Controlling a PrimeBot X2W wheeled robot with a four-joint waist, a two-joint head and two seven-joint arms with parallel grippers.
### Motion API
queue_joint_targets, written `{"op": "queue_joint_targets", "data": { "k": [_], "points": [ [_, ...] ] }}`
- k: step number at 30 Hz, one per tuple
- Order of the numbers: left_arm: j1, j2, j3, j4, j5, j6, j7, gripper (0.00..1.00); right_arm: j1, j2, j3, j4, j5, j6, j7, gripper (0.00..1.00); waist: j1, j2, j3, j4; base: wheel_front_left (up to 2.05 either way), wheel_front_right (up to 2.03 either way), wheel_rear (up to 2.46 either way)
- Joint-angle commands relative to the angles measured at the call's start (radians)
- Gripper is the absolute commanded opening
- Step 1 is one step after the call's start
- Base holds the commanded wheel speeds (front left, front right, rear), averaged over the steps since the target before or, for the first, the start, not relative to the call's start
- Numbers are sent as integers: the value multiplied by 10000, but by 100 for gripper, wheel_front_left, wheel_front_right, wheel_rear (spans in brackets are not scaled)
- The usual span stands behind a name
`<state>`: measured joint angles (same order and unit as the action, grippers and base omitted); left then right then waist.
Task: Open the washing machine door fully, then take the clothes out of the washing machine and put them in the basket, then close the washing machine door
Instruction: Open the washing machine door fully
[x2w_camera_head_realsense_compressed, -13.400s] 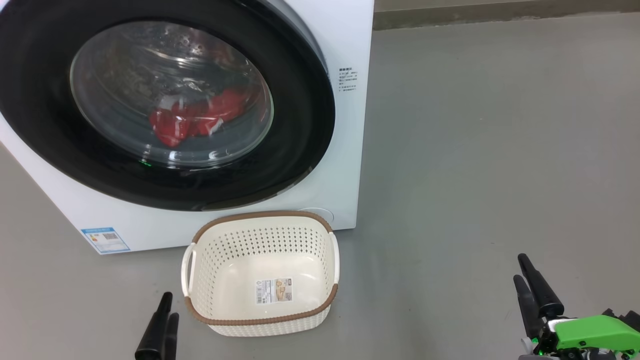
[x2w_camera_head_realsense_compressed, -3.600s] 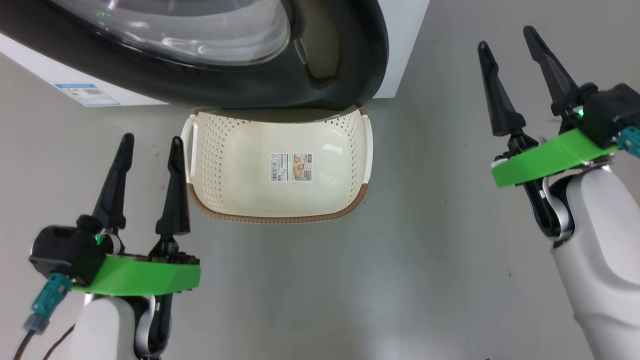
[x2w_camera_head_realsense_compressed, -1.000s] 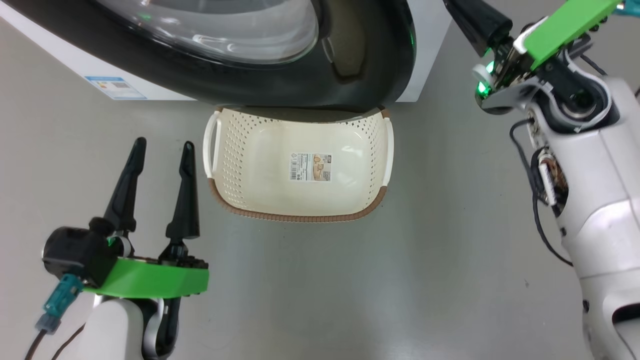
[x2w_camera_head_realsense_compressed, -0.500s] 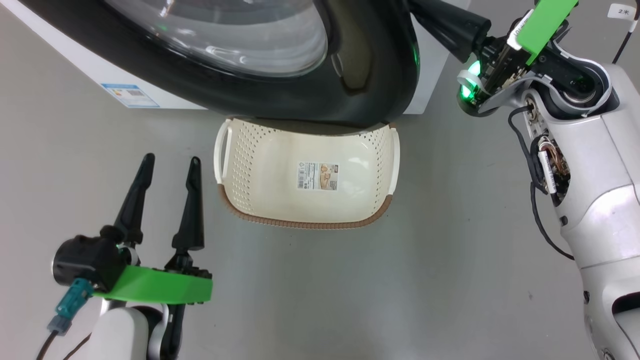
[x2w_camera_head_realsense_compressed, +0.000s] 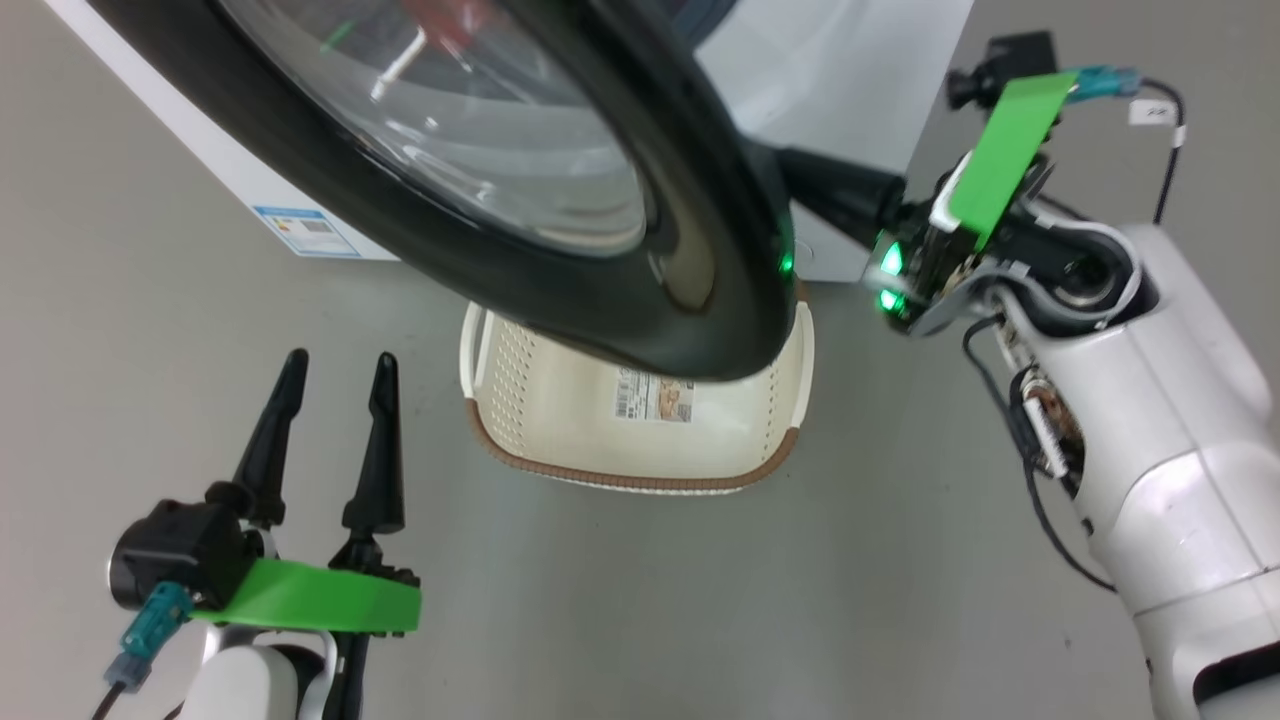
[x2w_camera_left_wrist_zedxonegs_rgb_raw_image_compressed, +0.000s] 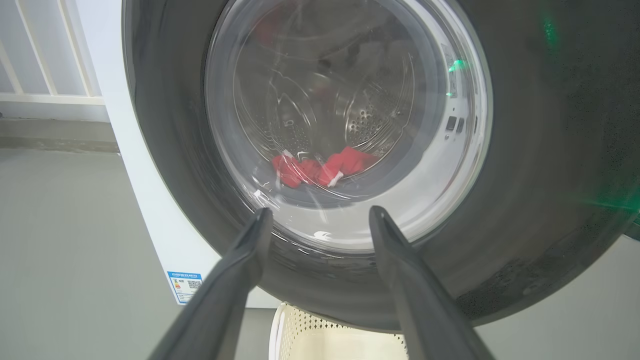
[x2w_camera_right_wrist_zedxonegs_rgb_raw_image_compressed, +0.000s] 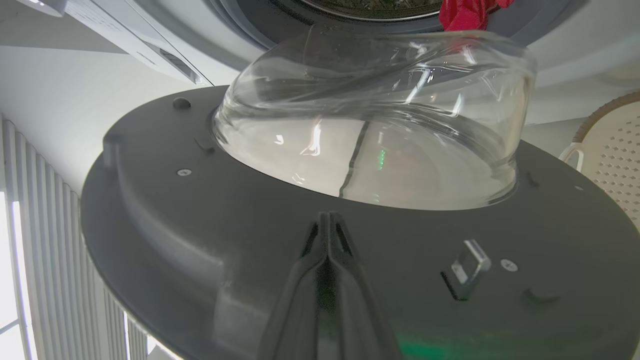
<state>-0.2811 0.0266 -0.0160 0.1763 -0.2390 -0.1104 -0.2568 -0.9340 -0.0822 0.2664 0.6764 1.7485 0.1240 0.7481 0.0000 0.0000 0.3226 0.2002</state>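
The washing machine door (x2w_camera_head_realsense_compressed: 610, 300), black-rimmed with a clear glass bowl, stands partly open and hangs over the back of the basket (x2w_camera_head_realsense_compressed: 530, 400). My right gripper (x2w_camera_right_wrist_zedxonegs_rgb_raw_image_compressed: 327, 217) is shut with nothing in it, and its tips rest on the door's grey inner face just below the glass bowl (x2w_camera_right_wrist_zedxonegs_rgb_raw_image_compressed: 380, 125). In the head view its fingers (x2w_camera_head_realsense_compressed: 840, 195) reach behind the door's free edge. My left gripper (x2w_camera_head_realsense_compressed: 340, 358) is open and empty, low at the left of the basket. The red clothes (x2w_camera_left_wrist_zedxonegs_rgb_raw_image_compressed: 320, 167) lie in the drum of the washing machine (x2w_camera_left_wrist_zedxonegs_rgb_raw_image_compressed: 145, 200), seen through the glass.
Grey floor (x2w_camera_head_realsense_compressed: 900, 560) lies around the basket. A blue label (x2w_camera_head_realsense_compressed: 305, 230) marks the machine's lower front. The door's metal latch hook (x2w_camera_right_wrist_zedxonegs_rgb_raw_image_compressed: 470, 265) sticks up near my right fingers. A white slatted wall (x2w_camera_left_wrist_zedxonegs_rgb_raw_image_compressed: 45, 50) stands left of the machine.
The door has swung further out and now covers more of the basket. My right arm has come up and nearer with it, fingers behind its edge. The head view has shifted; the left gripper stays put.
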Motion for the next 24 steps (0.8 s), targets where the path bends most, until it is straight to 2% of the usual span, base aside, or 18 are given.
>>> {"op": "queue_joint_targets", "data": {
  "k": [1, 10, 24],
  "points": [
    [184, 237, 390, -168, 2, 83, -49, 100, 258, 317, 353, -369, -32, 67, 91, 0, 0, 0, -274, 149, 0, 0, 0],
    [496, 237, 484, -12, -41, 141, -49, 100, 960, 318, 1189, -547, 167, 67, 140, 0, 0, 0, -1017, 488, 0, 0, 0],
    [1104, 237, 395, 174, 150, 268, -49, 100, 1885, 319, 2697, -688, 986, 67, -138, 0, 0, 0, -2164, 1454, 0, 0, 0]
  ]
}}
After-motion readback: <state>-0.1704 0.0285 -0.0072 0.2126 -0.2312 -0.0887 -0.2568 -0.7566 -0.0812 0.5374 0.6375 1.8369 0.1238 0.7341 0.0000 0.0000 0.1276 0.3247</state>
